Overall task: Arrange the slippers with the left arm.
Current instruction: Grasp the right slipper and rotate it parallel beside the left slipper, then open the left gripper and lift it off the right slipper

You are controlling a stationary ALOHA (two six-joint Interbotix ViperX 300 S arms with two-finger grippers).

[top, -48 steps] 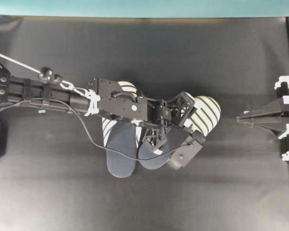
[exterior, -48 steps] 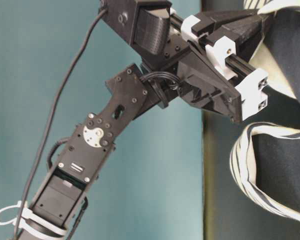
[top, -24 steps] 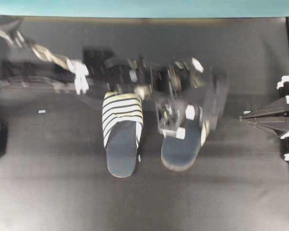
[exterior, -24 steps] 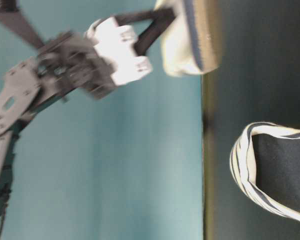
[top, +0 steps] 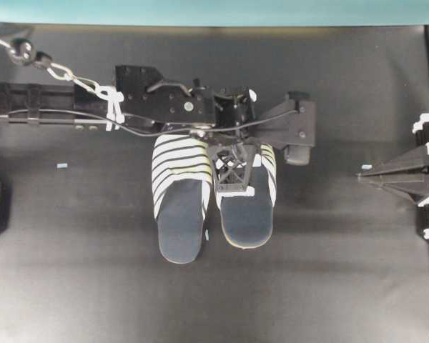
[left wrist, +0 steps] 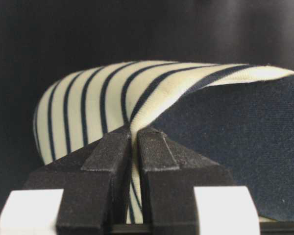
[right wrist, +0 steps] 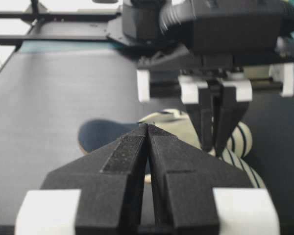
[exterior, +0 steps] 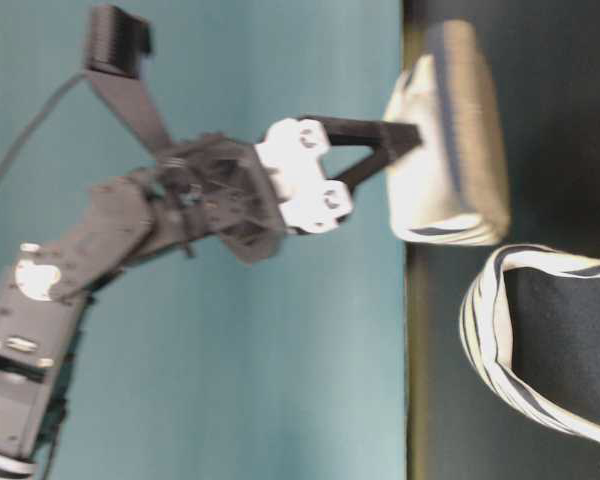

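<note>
left slipper (top: 180, 204) flat mid-table (top: 71, 271), my view clear | right slipper (top: 249, 207) just beside it, toe cover hidden under my left end effector (top: 236, 187), clamped on its rim | right end effector (top: 365, 175) closed at right edge, well apart | bare table in front.

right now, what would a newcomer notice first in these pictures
A long black left arm reaches across the dark mat, its pincer shut on the striped toe cover of the right-hand backless navy-insoled slipper. Its twin striped slipper lies beside it. At the right edge waits the right arm's shut pointed pincer.
</note>
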